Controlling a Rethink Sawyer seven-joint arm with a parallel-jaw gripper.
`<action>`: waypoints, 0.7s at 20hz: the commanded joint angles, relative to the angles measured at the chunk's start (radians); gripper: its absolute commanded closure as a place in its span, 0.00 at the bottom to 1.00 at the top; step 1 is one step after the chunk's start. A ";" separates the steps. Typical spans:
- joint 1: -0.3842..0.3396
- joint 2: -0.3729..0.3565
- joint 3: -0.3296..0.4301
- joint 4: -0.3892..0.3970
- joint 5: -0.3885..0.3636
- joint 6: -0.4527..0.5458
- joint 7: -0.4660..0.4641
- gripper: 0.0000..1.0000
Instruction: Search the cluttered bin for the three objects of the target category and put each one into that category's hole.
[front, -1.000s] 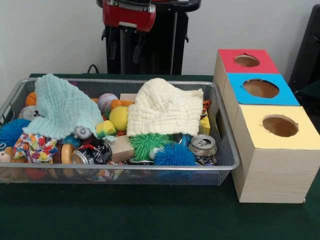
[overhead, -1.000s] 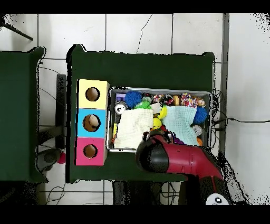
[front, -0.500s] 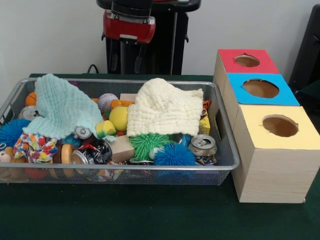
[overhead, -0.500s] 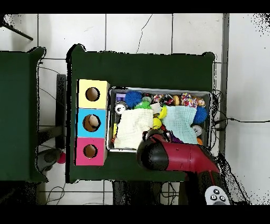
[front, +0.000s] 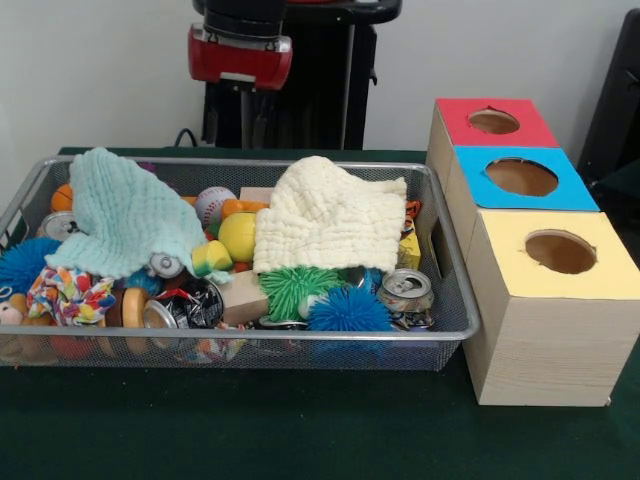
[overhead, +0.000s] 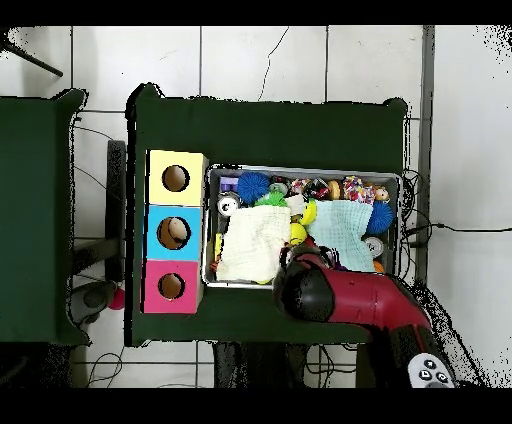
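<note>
The wire mesh bin (front: 455, 300) stands on the green table, full of clutter; it also shows in the overhead view (overhead: 300, 169). A mint cloth (front: 125, 220) and a cream cloth (front: 330, 215) cover much of it. No duck or tiger toy shows plainly. A small orange, dark-marked bit (front: 413, 209) peeks out at the cream cloth's right edge. A small tan plush head (front: 10, 313) lies at the front left corner. The red-topped box's hole (front: 493, 121) is at the far right, and shows overhead (overhead: 171, 286). My gripper (front: 240, 118) hangs open and empty above the bin's far edge.
Blue-topped (front: 522, 177) and yellow-topped (front: 560, 251) boxes stand in a row with the red one. In the bin lie spiky green (front: 295, 288) and blue (front: 348, 310) balls, drink cans (front: 405, 290), a wooden block (front: 243, 297), a baseball (front: 213, 205). My red arm (overhead: 345, 298) overhangs the bin's far rim.
The arm's hand has shifted left and slightly down in the front view, rightwards in the overhead view. Nothing in the bin has moved.
</note>
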 joint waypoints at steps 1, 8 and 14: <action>-0.084 0.017 0.114 -0.058 -0.066 -0.005 -0.052 0.00; -0.141 0.022 0.148 -0.072 -0.101 0.006 -0.082 0.00; -0.128 0.026 0.134 -0.096 -0.145 0.009 -0.055 0.00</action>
